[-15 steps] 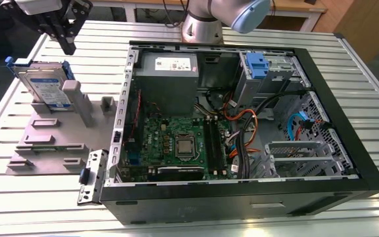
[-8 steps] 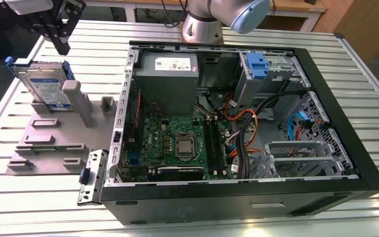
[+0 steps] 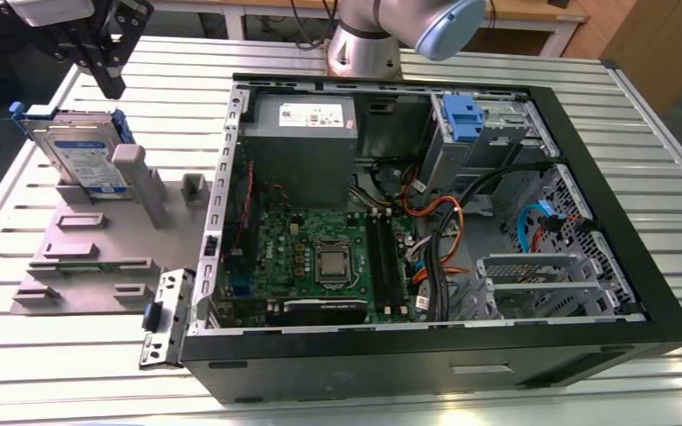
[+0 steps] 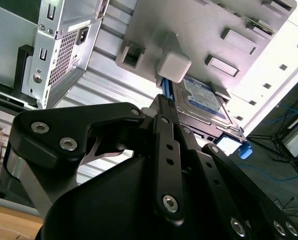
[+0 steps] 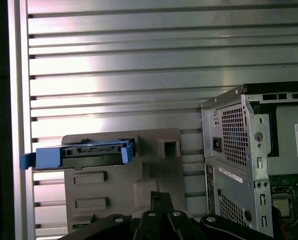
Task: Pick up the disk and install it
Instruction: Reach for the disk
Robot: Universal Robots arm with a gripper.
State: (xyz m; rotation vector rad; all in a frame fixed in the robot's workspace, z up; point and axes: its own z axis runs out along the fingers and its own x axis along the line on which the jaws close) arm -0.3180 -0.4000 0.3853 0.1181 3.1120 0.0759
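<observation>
The disk, silver with a white-and-blue label and a blue side bracket, stands on edge in the grey plastic stand at the exterior view's left. My gripper hangs just above and behind the disk's top edge, apart from it. Its black fingers meet at the tips, shut with nothing between them. In the second wrist view the shut gripper points toward the disk leaning on the stand. The first wrist view looks down on the gripper, the stand and the disk's blue bracket.
An open black computer case lies on the slatted metal table, right of the stand. Inside are a grey power-supply box, a green motherboard, cables, and a drive bay with a blue bracket.
</observation>
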